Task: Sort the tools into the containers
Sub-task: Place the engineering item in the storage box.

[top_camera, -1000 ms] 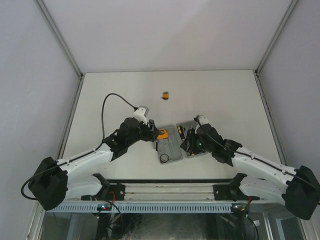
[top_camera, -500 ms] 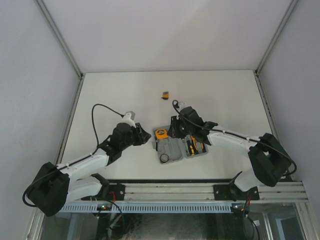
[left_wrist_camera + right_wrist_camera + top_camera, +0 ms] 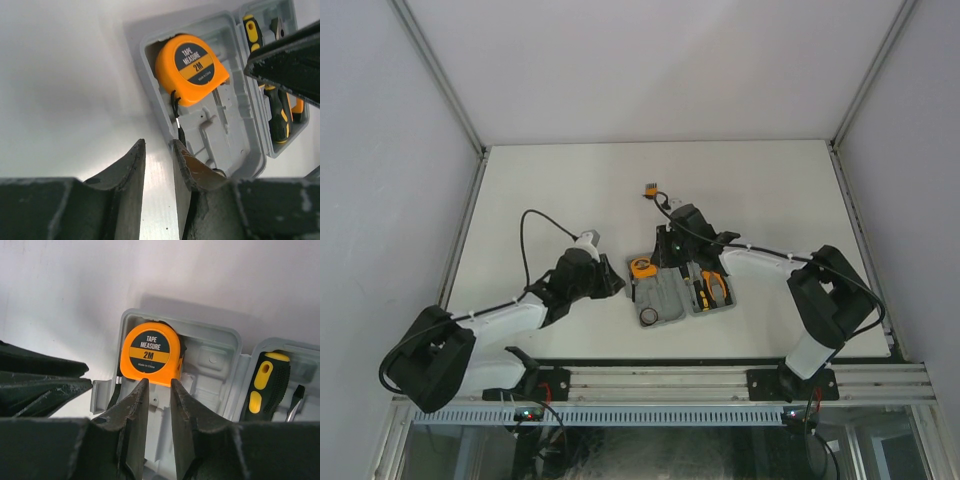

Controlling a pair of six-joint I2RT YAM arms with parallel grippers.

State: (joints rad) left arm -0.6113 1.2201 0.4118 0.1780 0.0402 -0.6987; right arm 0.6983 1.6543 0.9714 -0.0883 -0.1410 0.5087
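The grey tool case (image 3: 672, 290) lies open near the table's front. The orange tape measure (image 3: 642, 267) sits in its left half, and also shows in the left wrist view (image 3: 190, 62) and the right wrist view (image 3: 151, 354). A black ring (image 3: 648, 317) lies at that half's near end. Screwdrivers (image 3: 280, 117) and orange-handled pliers (image 3: 714, 284) lie in the right half. The tiny orange-black block (image 3: 649, 187) lies alone on the table beyond the case. My left gripper (image 3: 616, 282) is just left of the case, jaws nearly together and empty. My right gripper (image 3: 156, 382) hovers at the tape measure's far edge, jaws nearly together and empty.
The white table (image 3: 540, 200) is walled by pale panels on three sides. A black cable (image 3: 535, 225) loops over my left arm. My right arm (image 3: 292, 60) crosses above the case's right half in the left wrist view.
My right gripper has swung left from the case's right half to the tape measure. My left gripper drew back left from the tape measure.
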